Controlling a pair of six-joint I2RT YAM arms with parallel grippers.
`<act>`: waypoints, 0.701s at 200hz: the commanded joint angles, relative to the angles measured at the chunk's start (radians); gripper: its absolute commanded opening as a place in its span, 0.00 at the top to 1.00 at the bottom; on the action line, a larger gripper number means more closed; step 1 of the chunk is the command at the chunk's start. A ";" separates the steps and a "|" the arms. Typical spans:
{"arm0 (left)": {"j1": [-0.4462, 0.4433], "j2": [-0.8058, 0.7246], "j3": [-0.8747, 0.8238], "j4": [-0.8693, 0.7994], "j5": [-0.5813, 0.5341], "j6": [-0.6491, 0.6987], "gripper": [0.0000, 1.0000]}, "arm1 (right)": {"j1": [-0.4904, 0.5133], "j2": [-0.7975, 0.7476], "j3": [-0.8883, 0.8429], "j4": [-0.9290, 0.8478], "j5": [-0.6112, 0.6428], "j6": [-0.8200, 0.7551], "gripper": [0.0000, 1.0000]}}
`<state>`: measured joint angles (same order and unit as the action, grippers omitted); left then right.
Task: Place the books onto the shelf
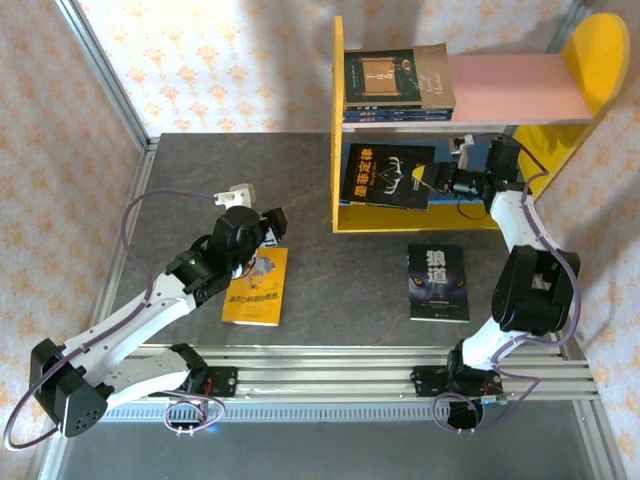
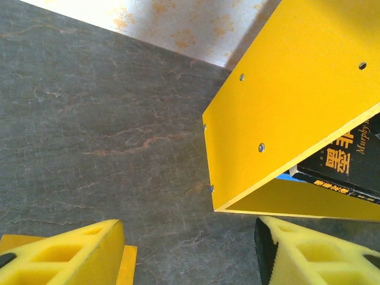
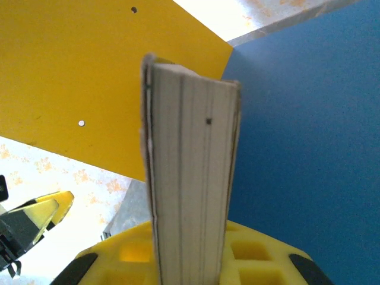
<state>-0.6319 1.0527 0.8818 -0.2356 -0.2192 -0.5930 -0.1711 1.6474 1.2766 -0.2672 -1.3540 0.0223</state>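
The shelf (image 1: pixel 338 120) stands at the far right of the table (image 1: pixel 200 180), seen from above: 2 yellow side panels, a pink board (image 1: pixel 510 85) on top and a blue board (image 3: pixel 309 148) below. On the pink board lies a small stack of books pushed against the left panel, with the dark green book with the framed picture (image 1: pixel 398 78) uppermost. The black book with the yellow title (image 1: pixel 388 175) is in the lower tier, slightly askew, its left edge near the left panel. Your right gripper (image 1: pixel 440 183) has it by the right edge. In the right wrist view the jaws are clamped on the page edge of that book, which rises upright between the yellow pads (image 3: pixel 130 255), with the blue board beside it and a yellow panel behind. The dark blue wolf book (image 1: pixel 438 283) lies flat on the table just in front of the shelf, beside your right arm and apart from both grippers. The yellow book (image 1: pixel 255 285) lies flat on the left half of the table. Your left gripper (image 1: pixel 272 222) hangs over its far edge, jaws about half apart with nothing between them. In the left wrist view, bare table shows between the 2 fingers (image 2: pixel 65 252), a corner of the yellow book lies under 1 of them, and the shelf's side panel stands ahead.
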 commanded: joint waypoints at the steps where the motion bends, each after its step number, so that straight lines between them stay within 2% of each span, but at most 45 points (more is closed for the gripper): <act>1: 0.009 0.013 0.008 0.000 -0.002 0.011 0.40 | -0.005 0.032 0.110 -0.148 -0.103 -0.171 0.92; 19: 0.009 0.019 0.015 0.001 0.000 0.010 0.40 | -0.005 0.077 0.163 -0.235 -0.108 -0.236 0.92; 88: 0.009 0.032 0.020 0.007 0.011 0.007 0.41 | -0.005 0.137 0.196 -0.237 -0.087 -0.235 0.89; 140: 0.009 0.030 0.020 0.005 0.011 0.006 0.41 | -0.006 0.167 0.201 -0.129 -0.020 -0.119 0.87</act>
<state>-0.6319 1.0824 0.8822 -0.2356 -0.2123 -0.5930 -0.1711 1.8038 1.4376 -0.4835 -1.3815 -0.1574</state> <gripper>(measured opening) 0.590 0.162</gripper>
